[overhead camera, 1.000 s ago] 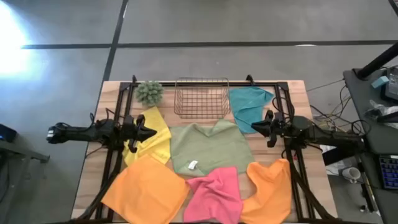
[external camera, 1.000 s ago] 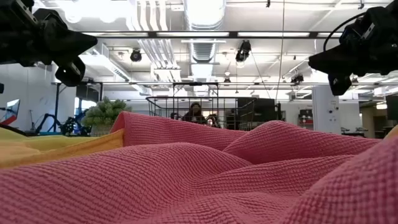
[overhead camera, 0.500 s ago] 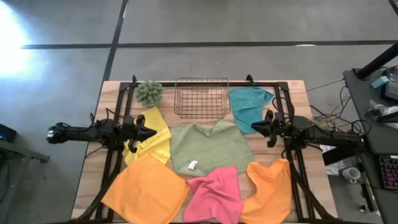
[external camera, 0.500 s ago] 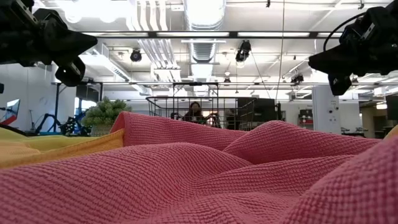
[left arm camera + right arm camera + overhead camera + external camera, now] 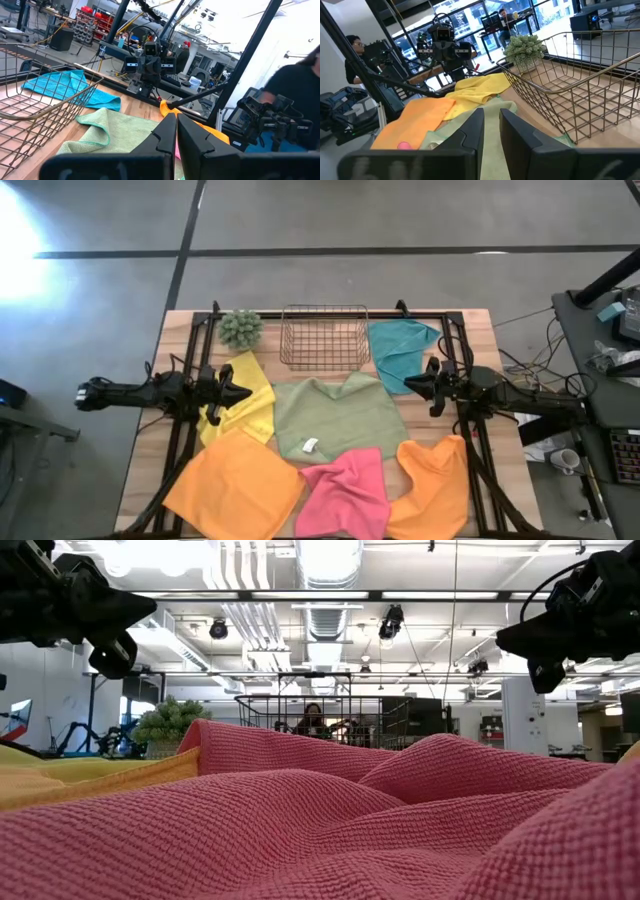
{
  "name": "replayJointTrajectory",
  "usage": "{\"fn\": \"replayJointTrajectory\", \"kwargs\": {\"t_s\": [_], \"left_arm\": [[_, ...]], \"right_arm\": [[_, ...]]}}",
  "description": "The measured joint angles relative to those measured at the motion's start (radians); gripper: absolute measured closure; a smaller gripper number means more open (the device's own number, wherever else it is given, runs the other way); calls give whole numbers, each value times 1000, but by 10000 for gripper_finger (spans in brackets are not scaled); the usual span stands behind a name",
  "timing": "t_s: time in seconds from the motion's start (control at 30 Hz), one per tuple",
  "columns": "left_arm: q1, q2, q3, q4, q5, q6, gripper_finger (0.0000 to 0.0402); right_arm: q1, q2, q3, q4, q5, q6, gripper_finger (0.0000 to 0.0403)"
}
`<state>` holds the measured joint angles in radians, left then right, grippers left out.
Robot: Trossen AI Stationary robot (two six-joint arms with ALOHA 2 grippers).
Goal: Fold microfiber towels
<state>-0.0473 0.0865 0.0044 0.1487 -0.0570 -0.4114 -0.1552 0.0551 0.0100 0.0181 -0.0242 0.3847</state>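
High view: six towels are seen spread unfolded on the table [image 5: 150,470], none yet a flat rectangle. The sage green towel [image 5: 340,418] lies at centre, rumpled along its far edge, white tag near its front edge. The yellow towel [image 5: 245,398] runs lengthwise front to back at the left; the teal towel [image 5: 398,350] is set beside the wire basket [image 5: 323,337], its long axis also front to back. One orange towel [image 5: 232,488] lies diamond-wise at front left, the pink towel [image 5: 345,495] at front centre, the second orange towel [image 5: 432,480] crumpled at front right. A plant ball [image 5: 240,328] is noted at the back left. The left claw [image 5: 236,392] hangs over the yellow towel, fingers together, empty; the right claw [image 5: 417,384] hangs by the teal towel, fingers slightly apart, empty. Low view: pink weave fills the foreground in soft ridges. Left wrist view: sage towel's edge curled.
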Motion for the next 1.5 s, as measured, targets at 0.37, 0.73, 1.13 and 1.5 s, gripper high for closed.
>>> {"fn": "replayJointTrajectory", "kwargs": {"t_s": [0.37,0.73,1.13,1.5], "left_arm": [[0,0,0,0,0,0,402],[0,0,0,0,0,0,402],[0,0,0,0,0,0,402],[0,0,0,0,-3,6,402]], "right_arm": [[0,0,0,0,0,0,351],[0,0,0,15,0,48,351],[0,0,0,22,0,114,351],[0,0,0,171,118,225,351]]}}
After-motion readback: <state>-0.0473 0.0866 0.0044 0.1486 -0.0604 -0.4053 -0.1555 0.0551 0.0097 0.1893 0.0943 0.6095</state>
